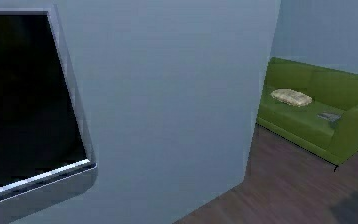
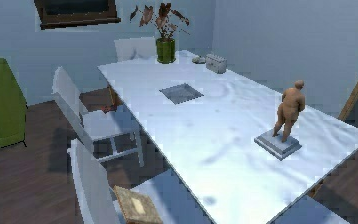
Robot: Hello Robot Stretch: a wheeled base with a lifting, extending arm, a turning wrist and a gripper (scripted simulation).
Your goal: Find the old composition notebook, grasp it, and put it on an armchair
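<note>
Facing grey wall, tan book on white chair, statue on table

Robot body: colours, shapes, cables, screws and markings cannot be told from either camera view. Nothing further recorded.

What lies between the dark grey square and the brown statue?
Nothing: in the arm side view, the long white table is bare between the flat dark grey square and the brown figure statue.
</note>
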